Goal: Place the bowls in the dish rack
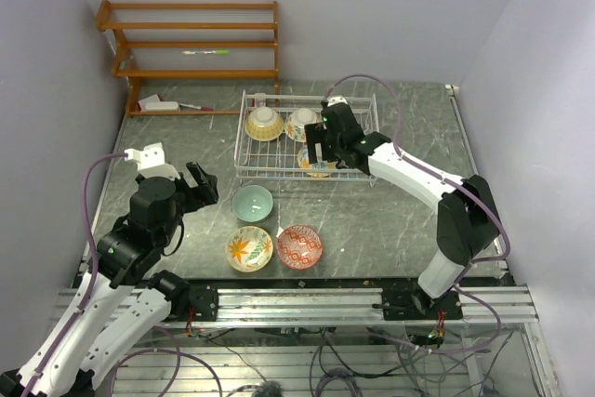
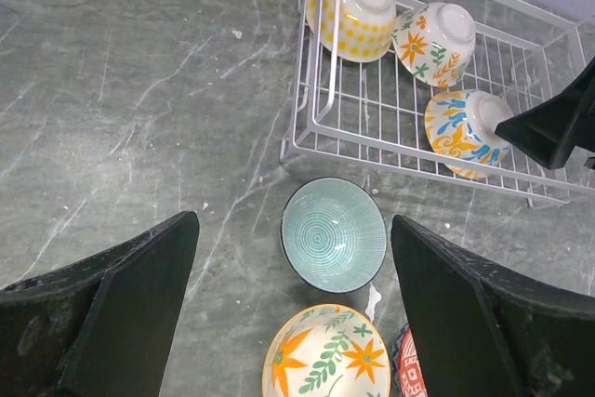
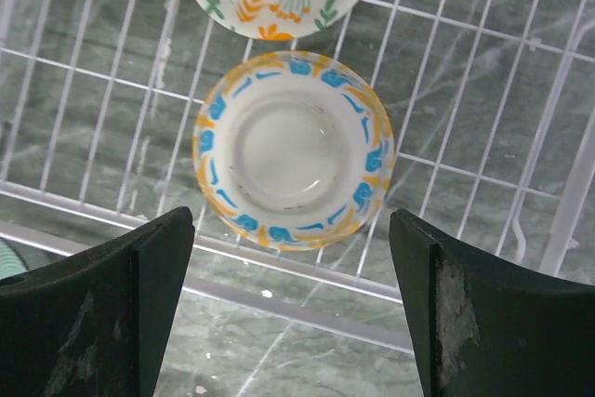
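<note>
Three bowls (image 1: 264,123) sit in the dish rack (image 1: 279,163), three on the worktop (image 1: 390,220). My left gripper (image 1: 203,183), wide and empty, has the teal bowl (image 1: 252,203) just ahead; my right gripper (image 1: 322,148), equally wide, hovers over the rack.

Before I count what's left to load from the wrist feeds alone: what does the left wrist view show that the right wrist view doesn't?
Left wrist only: the teal bowl in full, the orange-flower bowl and a red bowl's edge, all on the table. Both: the right pincer above the blue-and-orange bowl, the dish rack holding it, the yellow-dotted bowl and the leaf-patterned bowl, all upturned.
</note>
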`<state>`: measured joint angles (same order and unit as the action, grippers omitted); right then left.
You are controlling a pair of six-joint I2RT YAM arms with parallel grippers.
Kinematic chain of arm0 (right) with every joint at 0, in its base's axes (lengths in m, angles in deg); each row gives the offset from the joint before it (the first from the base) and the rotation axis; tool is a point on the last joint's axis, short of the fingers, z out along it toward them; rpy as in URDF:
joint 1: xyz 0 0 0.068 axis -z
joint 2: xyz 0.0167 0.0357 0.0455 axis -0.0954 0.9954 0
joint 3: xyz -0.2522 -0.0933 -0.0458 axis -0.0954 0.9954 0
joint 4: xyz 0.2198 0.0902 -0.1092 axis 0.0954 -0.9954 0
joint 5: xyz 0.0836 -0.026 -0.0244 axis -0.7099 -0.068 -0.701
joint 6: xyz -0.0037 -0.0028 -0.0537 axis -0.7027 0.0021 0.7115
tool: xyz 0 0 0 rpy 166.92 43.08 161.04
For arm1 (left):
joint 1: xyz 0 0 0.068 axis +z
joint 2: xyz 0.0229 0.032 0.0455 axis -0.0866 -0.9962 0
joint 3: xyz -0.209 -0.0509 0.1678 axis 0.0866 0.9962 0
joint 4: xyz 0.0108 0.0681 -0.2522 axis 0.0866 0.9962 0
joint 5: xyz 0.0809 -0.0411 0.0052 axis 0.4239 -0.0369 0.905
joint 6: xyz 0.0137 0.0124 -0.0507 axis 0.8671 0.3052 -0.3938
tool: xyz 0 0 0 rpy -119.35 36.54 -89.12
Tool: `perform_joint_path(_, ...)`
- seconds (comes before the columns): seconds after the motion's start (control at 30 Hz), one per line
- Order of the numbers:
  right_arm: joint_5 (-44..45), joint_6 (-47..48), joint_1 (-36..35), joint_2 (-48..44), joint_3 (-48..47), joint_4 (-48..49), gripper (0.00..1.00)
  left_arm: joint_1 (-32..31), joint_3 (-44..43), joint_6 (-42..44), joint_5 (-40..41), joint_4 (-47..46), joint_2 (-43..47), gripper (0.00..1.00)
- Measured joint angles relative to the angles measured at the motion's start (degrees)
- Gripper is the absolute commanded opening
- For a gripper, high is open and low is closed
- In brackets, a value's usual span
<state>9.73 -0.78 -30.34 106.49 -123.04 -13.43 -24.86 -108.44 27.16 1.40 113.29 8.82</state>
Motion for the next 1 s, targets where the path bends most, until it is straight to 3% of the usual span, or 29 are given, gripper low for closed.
perform_joint_path(0.7,0.7,1.6,0.3,5.8,-0.8,1.7,0.76,0.0,0.0,0.0,0.0,0.0,0.6,0.96)
perform_joint_path(0.87,0.9,1.6,0.3,7.5,-2.2,2.5,0.69,0.0,0.0,0.0,0.0,0.0,0.7,0.95)
perform_joint_path(1.0,1.4,1.7,0.3,7.6,-2.9,2.8,0.57,0.0,0.0,0.0,0.0,0.0,0.8,0.96)
